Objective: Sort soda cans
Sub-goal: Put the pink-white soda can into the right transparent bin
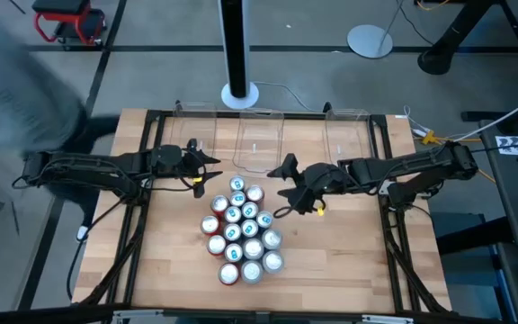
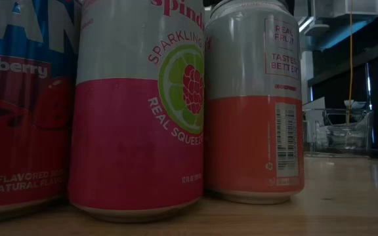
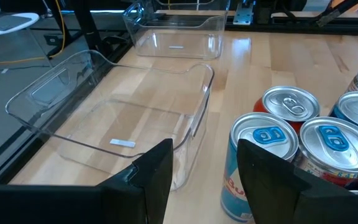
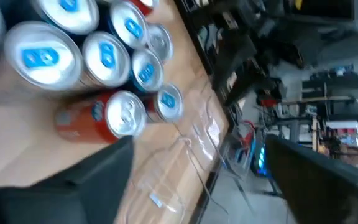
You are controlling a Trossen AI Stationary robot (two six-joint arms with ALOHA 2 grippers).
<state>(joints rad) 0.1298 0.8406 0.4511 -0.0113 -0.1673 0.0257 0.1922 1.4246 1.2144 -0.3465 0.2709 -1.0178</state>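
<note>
soda cans (image 1: 242, 232), about sixteen, clustered; three bins (image 1: 259, 139); both grippers (image 1: 297, 191) released, empty

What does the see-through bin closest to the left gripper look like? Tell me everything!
The clear plastic bin is a shallow rectangular tub with rounded corners and a curled rim. You can see the wooden table right through it. It sits flat and upright at the table's far edge, empty except for a small white sticker on its floor. A second clear bin stands beside it, apart. The soda cans are close but do not touch it, and neither does the left gripper.
</note>
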